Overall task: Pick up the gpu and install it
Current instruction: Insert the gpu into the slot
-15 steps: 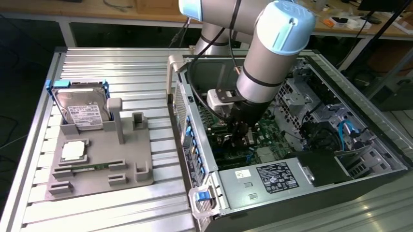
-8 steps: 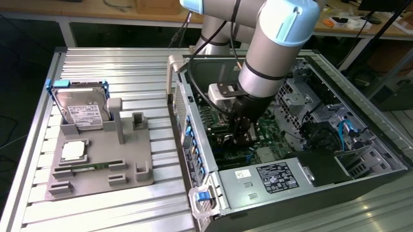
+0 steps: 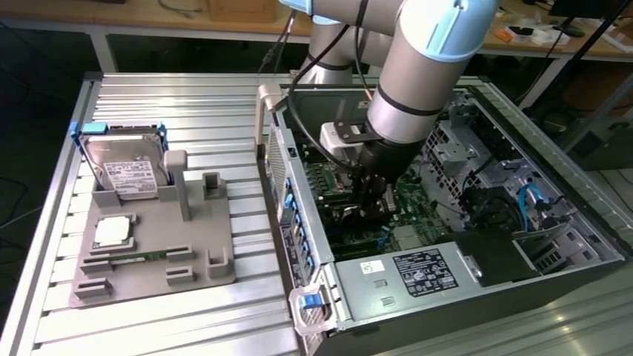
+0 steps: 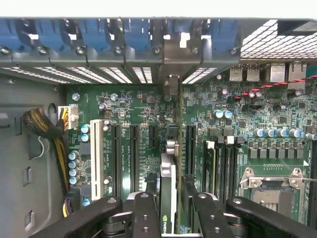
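The gpu (image 4: 168, 186) stands on edge between my fingers (image 4: 145, 210), seen edge-on, with a green logo on its near end. My gripper (image 4: 168, 203) is part open around it. The card runs over a black expansion slot on the green motherboard (image 4: 133, 114) toward the rear slot panel, where its metal bracket (image 4: 171, 62) sits in the row of slot covers. I cannot tell whether it is fully seated. In the exterior view my gripper (image 3: 368, 202) reaches down inside the open computer case (image 3: 296, 222), and the gpu (image 3: 348, 215) shows as a dark piece under it.
Blue retainer clips (image 4: 133, 34) line the rear panel. A CPU socket (image 4: 270, 191) and memory slots (image 4: 220, 163) lie beside the card. On the exterior view's left, a grey fixture (image 3: 148, 252) holds a silver hard drive (image 3: 124, 167), a CPU (image 3: 114, 231) and a memory stick (image 3: 138, 257).
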Available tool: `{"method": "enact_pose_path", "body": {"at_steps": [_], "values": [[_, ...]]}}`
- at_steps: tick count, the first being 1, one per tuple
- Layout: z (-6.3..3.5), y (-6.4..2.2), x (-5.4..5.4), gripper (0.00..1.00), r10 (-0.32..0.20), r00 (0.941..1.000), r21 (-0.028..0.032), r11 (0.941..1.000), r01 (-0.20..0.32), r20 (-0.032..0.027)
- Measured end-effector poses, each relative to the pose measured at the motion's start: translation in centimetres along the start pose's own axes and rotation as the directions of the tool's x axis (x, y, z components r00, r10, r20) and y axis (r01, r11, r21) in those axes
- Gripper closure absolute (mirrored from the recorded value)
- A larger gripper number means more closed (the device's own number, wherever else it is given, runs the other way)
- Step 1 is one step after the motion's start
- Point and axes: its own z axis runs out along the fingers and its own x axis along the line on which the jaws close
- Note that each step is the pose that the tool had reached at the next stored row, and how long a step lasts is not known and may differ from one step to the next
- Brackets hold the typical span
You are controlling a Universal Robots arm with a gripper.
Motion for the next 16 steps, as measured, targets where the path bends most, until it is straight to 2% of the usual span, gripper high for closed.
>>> {"method": "enact_pose_path", "body": {"at_steps": [4,7,11,13,15,16], "values": [[-1.60,0.00,0.0,0.66,0.000,1.0000,-0.0002,1.0000,0.000,-0.0036],[-2.21,0.00,-0.1,0.66,0.000,1.0000,-0.0001,1.0000,0.000,-0.0055],[-2.55,0.00,-0.1,0.66,0.000,1.0000,0.0042,1.0000,0.000,-0.0068],[-2.56,0.01,-0.3,0.66,0.000,1.0000,0.0044,1.0000,0.000,-0.0069],[-2.56,0.00,-0.5,0.68,0.000,1.0000,0.0045,1.0000,0.000,-0.0068],[-2.56,0.00,-0.5,0.75,0.000,1.0000,0.0044,1.0000,0.000,-0.0070]]}}
